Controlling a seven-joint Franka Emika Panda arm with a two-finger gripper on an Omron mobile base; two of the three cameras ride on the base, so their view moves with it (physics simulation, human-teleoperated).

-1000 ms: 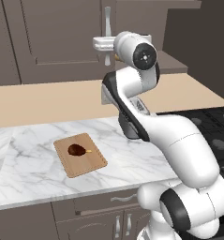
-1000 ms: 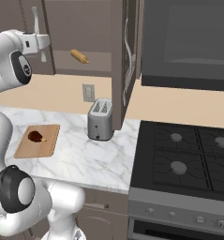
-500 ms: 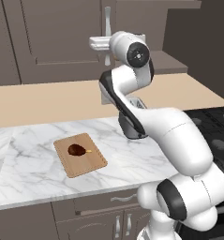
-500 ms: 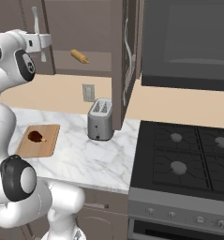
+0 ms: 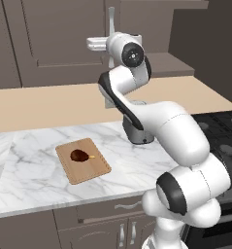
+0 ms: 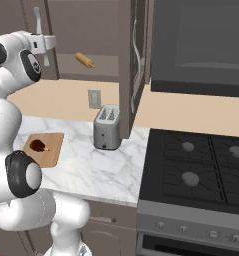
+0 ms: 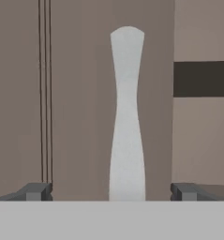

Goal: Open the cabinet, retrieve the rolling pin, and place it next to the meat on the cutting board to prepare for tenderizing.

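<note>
The cabinet (image 5: pixel 54 44) has its left door closed and its right door (image 6: pixel 136 60) swung open. On the inner shelf lies the tan rolling pin (image 6: pixel 84 60). My gripper (image 5: pixel 94 44) is raised to the closed left door, level with its long silver handle (image 5: pixel 110 19). In the hand view the handle (image 7: pixel 127 117) stands upright between my wide-apart fingertips (image 7: pixel 36 191), and the gripper (image 7: pixel 111 191) is open and holds nothing. Down on the marble counter, the cutting board (image 5: pixel 83 163) carries the dark brown meat (image 5: pixel 79 155). The right base view shows the board (image 6: pixel 50 150) and meat (image 6: pixel 37 145) too.
A silver toaster (image 6: pixel 107 127) stands on the counter (image 6: pixel 86 170) under the open door. A black stove (image 6: pixel 201 165) lies to the right, with a dark microwave (image 6: pixel 201 45) above it. Lower cabinets with drawers (image 5: pixel 103 214) run below the counter edge.
My hand has edged a little forward toward the cabinet front, and the upper arm has turned with it. Board, meat and rolling pin have not moved.
</note>
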